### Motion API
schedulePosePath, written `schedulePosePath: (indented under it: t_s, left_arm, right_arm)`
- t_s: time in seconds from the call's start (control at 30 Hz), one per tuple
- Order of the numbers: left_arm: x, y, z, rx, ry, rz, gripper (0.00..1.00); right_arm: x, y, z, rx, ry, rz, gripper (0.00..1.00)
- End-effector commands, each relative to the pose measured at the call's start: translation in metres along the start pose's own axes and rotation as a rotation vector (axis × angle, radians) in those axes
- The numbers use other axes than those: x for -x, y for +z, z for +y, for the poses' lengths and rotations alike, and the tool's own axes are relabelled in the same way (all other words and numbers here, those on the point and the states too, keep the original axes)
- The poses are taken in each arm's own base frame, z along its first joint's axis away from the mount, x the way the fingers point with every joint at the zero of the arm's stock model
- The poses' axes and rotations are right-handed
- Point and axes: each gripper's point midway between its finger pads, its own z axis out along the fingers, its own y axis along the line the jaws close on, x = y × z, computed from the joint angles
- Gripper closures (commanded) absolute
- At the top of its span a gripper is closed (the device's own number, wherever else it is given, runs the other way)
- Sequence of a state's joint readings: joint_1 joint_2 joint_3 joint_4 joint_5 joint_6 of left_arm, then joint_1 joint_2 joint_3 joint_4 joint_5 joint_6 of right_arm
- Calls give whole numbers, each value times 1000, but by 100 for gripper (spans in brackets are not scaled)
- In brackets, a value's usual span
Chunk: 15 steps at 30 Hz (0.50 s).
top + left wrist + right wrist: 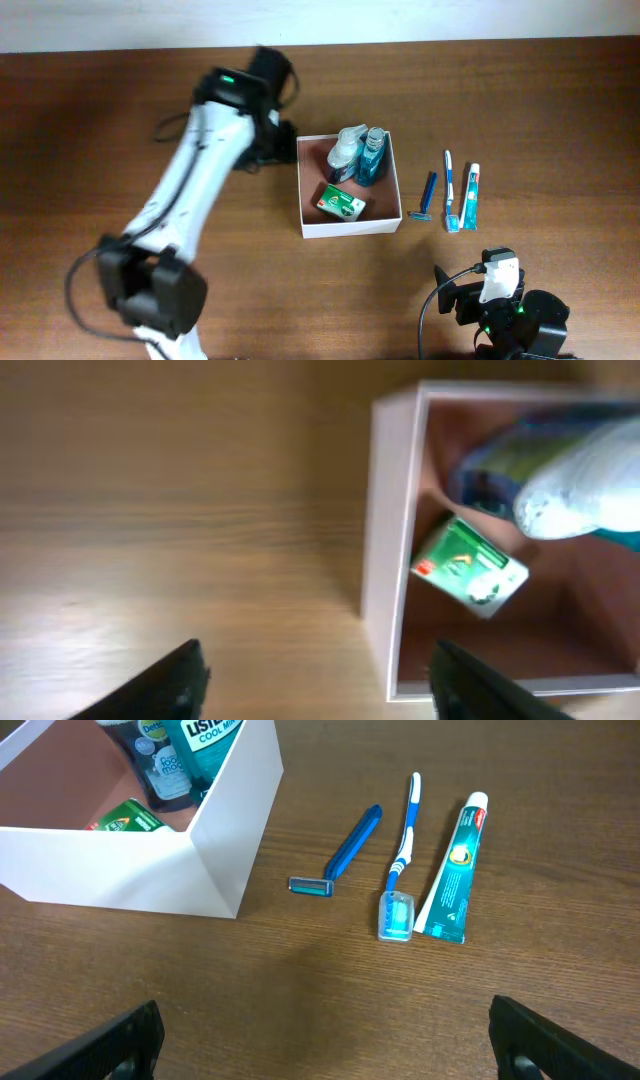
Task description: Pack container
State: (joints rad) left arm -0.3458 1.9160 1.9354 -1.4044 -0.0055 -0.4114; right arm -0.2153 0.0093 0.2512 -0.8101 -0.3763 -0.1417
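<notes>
The container is a square white-walled box with a reddish-brown inside, at mid-table. In it stand a spray bottle and a blue mouthwash bottle, and a green-and-white soap box lies in it. A blue razor, a toothbrush and a toothpaste tube lie on the table to its right. My left gripper is open and empty just left of the container's wall. My right gripper is open and empty, short of the razor, toothbrush and toothpaste.
The left arm stretches across the table's left half from its base at the front left. The right arm's base sits at the front right. The brown wooden table ends at a white wall at the back.
</notes>
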Motion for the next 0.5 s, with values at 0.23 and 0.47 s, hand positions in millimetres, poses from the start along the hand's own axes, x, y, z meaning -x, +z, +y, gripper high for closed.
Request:
schedulePosePath:
  t_s: [0.23, 0.47]
  left_arm:
    - [-25, -169, 84, 93, -86, -388, 1]
    - [-63, -210, 96, 64, -95, -474, 0]
  right_arm:
    - [2, -1, 0, 1, 0, -9, 1]
    - [3, -1, 0, 1, -2, -14, 1]
